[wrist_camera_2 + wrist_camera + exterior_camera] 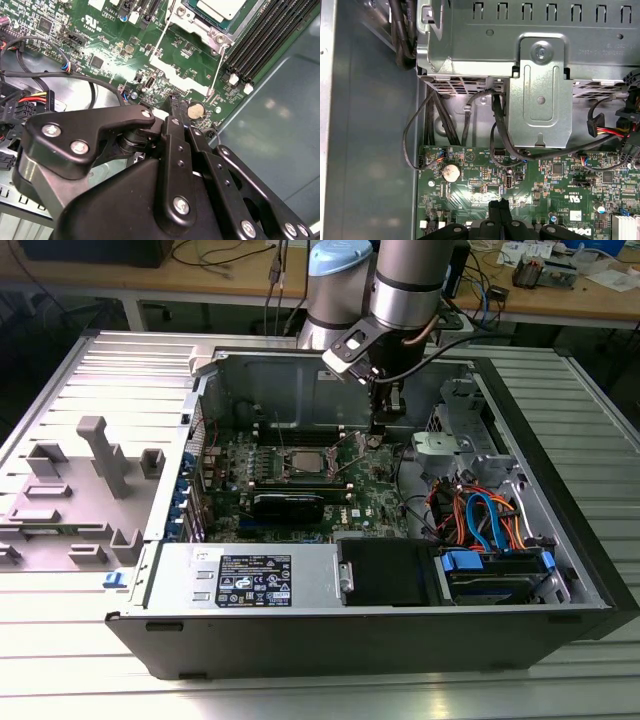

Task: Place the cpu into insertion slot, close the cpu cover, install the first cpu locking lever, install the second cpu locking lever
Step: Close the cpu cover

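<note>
Now, exterior view: gripper [377, 435] low inside computer case [560, 540], over circuit board [375, 495]; chip [304, 462] sits in socket [282, 464], toward exterior view's left of gripper, near but apart. Second wrist view: fingertips [173, 107] pressed together, nothing between; chip [220, 7] lies beyond tips, cover [212, 34] open, two thin side arms of its raised frame running from socket toward tips. First wrist view: closed tips hover near coin battery [451, 172].

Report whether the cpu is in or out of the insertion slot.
In: the cpu lies flat within the insertion slot, its silver top framed by the socket's rim in the exterior view.
</note>
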### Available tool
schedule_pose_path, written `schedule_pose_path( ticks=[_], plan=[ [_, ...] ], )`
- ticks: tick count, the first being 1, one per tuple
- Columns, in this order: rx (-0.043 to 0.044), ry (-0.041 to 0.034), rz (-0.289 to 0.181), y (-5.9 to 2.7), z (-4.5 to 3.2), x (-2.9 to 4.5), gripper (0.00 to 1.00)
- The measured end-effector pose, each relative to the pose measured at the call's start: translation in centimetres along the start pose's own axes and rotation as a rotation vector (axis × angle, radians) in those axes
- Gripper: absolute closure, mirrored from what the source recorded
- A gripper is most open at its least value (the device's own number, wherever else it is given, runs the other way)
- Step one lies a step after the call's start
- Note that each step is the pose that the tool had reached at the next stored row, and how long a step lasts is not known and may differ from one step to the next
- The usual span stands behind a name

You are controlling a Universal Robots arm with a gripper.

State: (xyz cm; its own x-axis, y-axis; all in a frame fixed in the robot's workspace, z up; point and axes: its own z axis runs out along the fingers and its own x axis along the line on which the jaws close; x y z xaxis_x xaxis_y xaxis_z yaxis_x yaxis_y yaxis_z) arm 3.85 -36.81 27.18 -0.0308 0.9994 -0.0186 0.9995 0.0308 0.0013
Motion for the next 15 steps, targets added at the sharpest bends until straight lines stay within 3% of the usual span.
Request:
schedule_pose_path(
  ticks=[7,15],
  plan=[
    [0.0003,-0.0003,0.000,0.49,0.06,-0.01,0.89],
    [0.0125,0.0002,0.000,0.67,1.83,0.02,0.89]
  ],
)
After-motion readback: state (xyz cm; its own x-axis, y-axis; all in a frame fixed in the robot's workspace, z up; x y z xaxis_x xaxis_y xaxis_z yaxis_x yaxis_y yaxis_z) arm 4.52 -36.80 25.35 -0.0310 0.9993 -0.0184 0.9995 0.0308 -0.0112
